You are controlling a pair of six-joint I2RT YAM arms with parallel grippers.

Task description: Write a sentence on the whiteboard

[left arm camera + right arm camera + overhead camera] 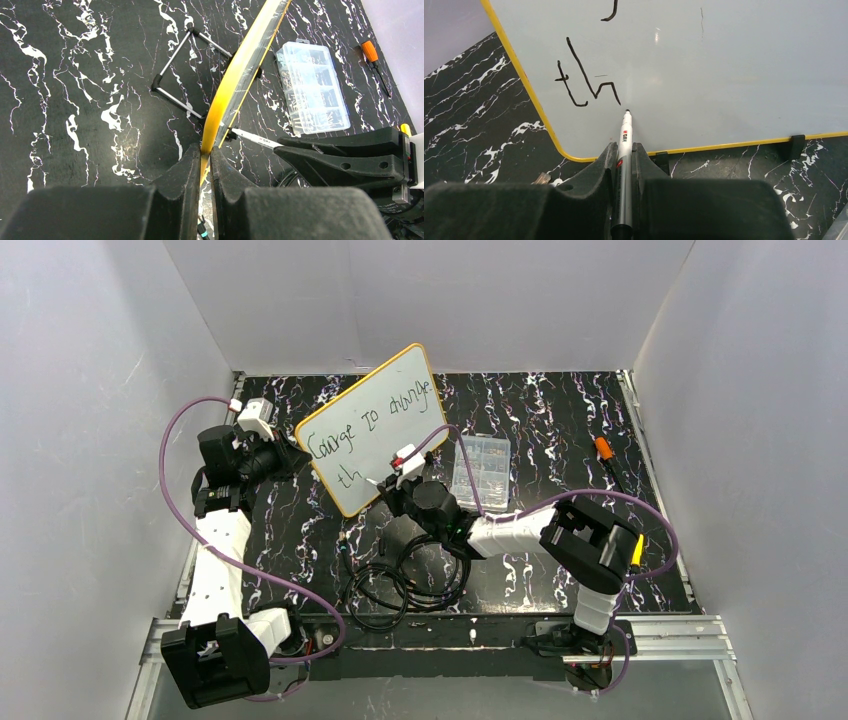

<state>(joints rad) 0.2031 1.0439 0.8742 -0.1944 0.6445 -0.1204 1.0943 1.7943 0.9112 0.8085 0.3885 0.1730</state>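
Note:
The whiteboard (385, 410) stands tilted on the black marbled table, its yellow rim (239, 70) seen edge-on in the left wrist view. My left gripper (288, 457) (205, 156) is shut on the rim at the board's left edge. The sentence (372, 418) reads "Courage to change" on its first line. Below it are the letters "th" (585, 80). My right gripper (388, 484) (624, 150) is shut on a silver marker (625, 137) (256, 138). The marker's tip rests on the board just right of the "h".
A clear compartmented parts box (482, 472) (312, 90) lies right of the board. An orange-handled screwdriver (605, 452) (372, 55) is at the far right. Coiled black cable (400, 585) lies in front. A wire stand (176, 70) sits behind the board. White walls enclose the table.

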